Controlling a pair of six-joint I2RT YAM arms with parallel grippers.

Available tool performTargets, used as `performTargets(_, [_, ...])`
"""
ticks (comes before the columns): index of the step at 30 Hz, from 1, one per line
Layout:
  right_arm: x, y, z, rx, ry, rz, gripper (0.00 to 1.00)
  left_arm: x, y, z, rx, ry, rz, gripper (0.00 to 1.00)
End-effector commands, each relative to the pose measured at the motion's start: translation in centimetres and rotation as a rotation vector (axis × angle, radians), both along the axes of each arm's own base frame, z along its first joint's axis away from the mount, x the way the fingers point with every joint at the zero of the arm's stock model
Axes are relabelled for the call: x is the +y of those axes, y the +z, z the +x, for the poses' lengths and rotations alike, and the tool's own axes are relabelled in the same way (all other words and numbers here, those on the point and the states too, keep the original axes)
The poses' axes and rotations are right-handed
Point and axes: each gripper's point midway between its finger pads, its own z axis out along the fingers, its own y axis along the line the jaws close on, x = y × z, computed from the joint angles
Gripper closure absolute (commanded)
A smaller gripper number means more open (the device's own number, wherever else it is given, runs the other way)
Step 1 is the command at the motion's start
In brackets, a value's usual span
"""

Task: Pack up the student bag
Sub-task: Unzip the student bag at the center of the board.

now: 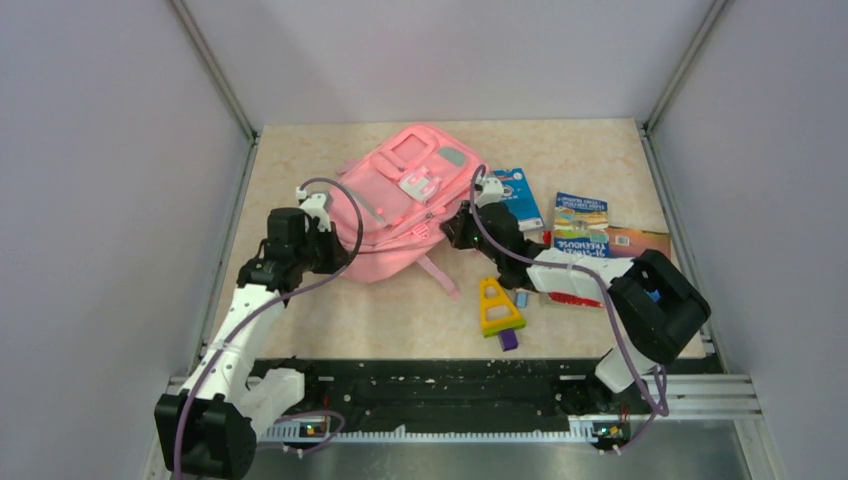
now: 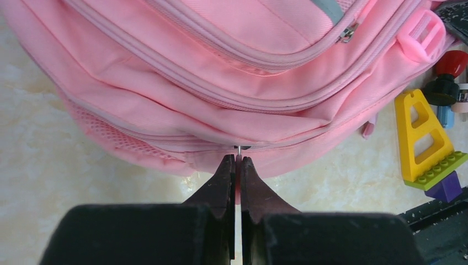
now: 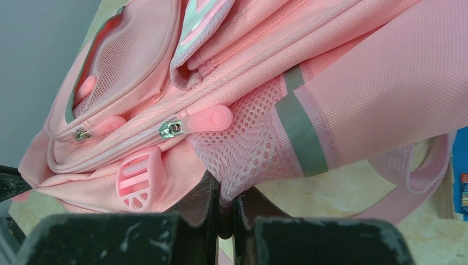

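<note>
Nearest the lens in the left wrist view, the left gripper (image 2: 238, 161) has its dark fingers (image 2: 221, 185) pressed together, with only a thin sliver of pink caught between them where a small metal pin sticks out of the student bag (image 1: 400, 200) at its lower zipper seam. In the right wrist view, the right gripper (image 3: 225, 190) is likewise clamped narrow, pinching the bottom fold of the bag's pink mesh side pocket (image 3: 243, 149), just below a rounded zipper pull (image 3: 207, 118). The bag lies flat on the far middle of the table (image 1: 300, 160) with its front pockets up, held between the two grippers: the left one at its near left edge, the right one at its right side. One pink strap (image 1: 440, 272) trails toward the near side. Just to the right of that strap lies a yellow triangular block (image 1: 497, 305) with a purple block (image 1: 509, 339) touching its near end. Further right, beside the bag, a blue booklet (image 1: 520, 195) and a second booklet (image 1: 581, 222) lie flat.
</note>
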Motion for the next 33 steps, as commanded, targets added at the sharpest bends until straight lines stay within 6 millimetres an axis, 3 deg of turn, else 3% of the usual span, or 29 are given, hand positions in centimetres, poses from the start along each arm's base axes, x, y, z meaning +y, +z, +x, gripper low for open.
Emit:
performTargets(1, [-2.5, 5.3, 2.5, -0.170, -0.081, -0.026, 1.00, 1.3, 1.6, 1.4, -0.091, 0.048, 0.059, 1.00])
performTargets(6, [-3.2, 5.6, 3.0, -0.181, -0.064, -0.068, 1.00, 3.1, 0.7, 1.6, -0.057, 0.126, 0.132, 1.00])
performTargets(12, [-3.6, 5.4, 3.9, -0.187, -0.042, -0.122, 1.00, 6.8, 0.4, 1.7, -0.046, 0.290, 0.270, 1.00])
performTargets(19, [-1.7, 5.3, 4.5, -0.224, 0.109, -0.191, 1.00, 9.8, 0.3, 1.4, -0.029, 0.436, 0.351, 1.00])
performTargets(21, [-0.6, 5.2, 4.6, -0.240, 0.168, -0.212, 1.00, 9.4, 0.4, 1.6, -0.032, 0.414, 0.332, 1.00])
performTargets(24, [0.8, 5.1, 5.6, -0.259, 0.211, -0.218, 1.00, 6.7, 0.6, 1.9, -0.063, 0.266, 0.252, 1.00])
performTargets(27, [2.0, 4.7, 7.4, -0.263, 0.218, -0.233, 1.00, 3.9, 1.0, 1.9, -0.081, 0.139, 0.148, 1.00])
performTargets(30, [2.7, 4.7, 9.5, -0.252, 0.181, -0.237, 1.00, 3.0, 1.0, 1.8, -0.079, 0.103, 0.115, 1.00])
performTargets(33, [3.3, 5.4, 10.4, -0.228, 0.182, -0.237, 0.81, 2.4, 0.7, 1.7, -0.064, 0.080, 0.094, 1.00])
